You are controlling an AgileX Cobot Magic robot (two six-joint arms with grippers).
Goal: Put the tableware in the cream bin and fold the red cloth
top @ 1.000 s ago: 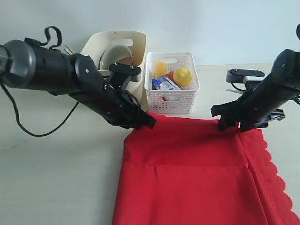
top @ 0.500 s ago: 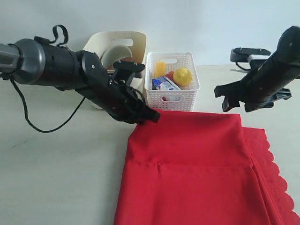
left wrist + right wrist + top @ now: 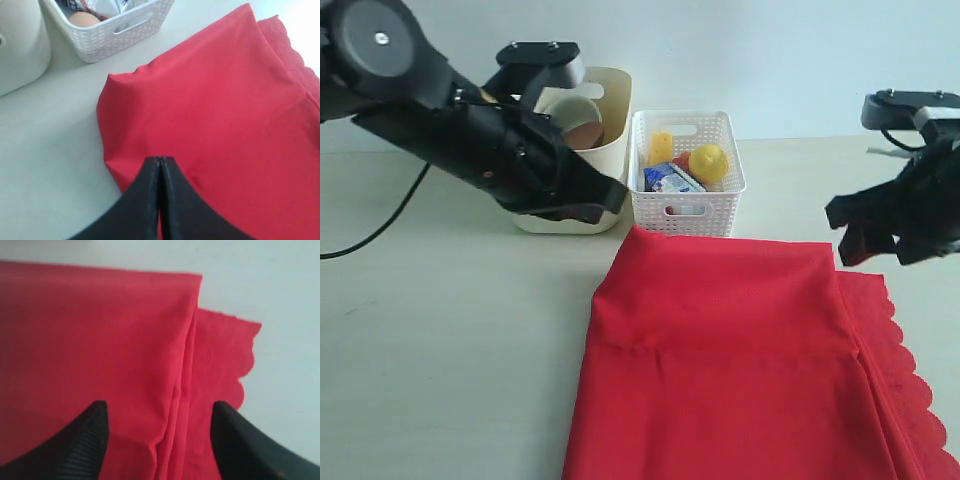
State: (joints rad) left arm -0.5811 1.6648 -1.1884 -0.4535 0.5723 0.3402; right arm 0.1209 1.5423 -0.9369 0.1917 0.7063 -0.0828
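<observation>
Cloth (image 3: 720,370): bright red and plain, lying flat on the table in the near middle. It is folded, so you see a top layer with one soft crease across it, and a lower layer coming out at the right.
Cloth edges: the far edge is straight and the left edge is a smooth fold. The scalloped edge (image 3: 910,370) shows only at the right, on the lower layer.
Table (image 3: 440,350): pale and bare to the left of the cloth, so you have wide room there. To the right of the scallops only a narrow strip is in view.
Right gripper (image 3: 865,238): it hangs over the far right corner of the cloth. Its jaws stand wide apart and nothing is between them.
Left gripper (image 3: 159,164): its jaws are pressed together and hold nothing. In the exterior view it hangs in front of the cream bin, apart from the far left corner of the cloth.
White basket (image 3: 655,215): just behind the far edge of the cloth. A lemon (image 3: 710,160), a carton (image 3: 670,180) and other food lie inside.
Cream bin (image 3: 617,120): just beside the basket, on its left; you cannot tell if they touch. The left arm hides its front, and a pale bowl (image 3: 570,105) leans inside.
</observation>
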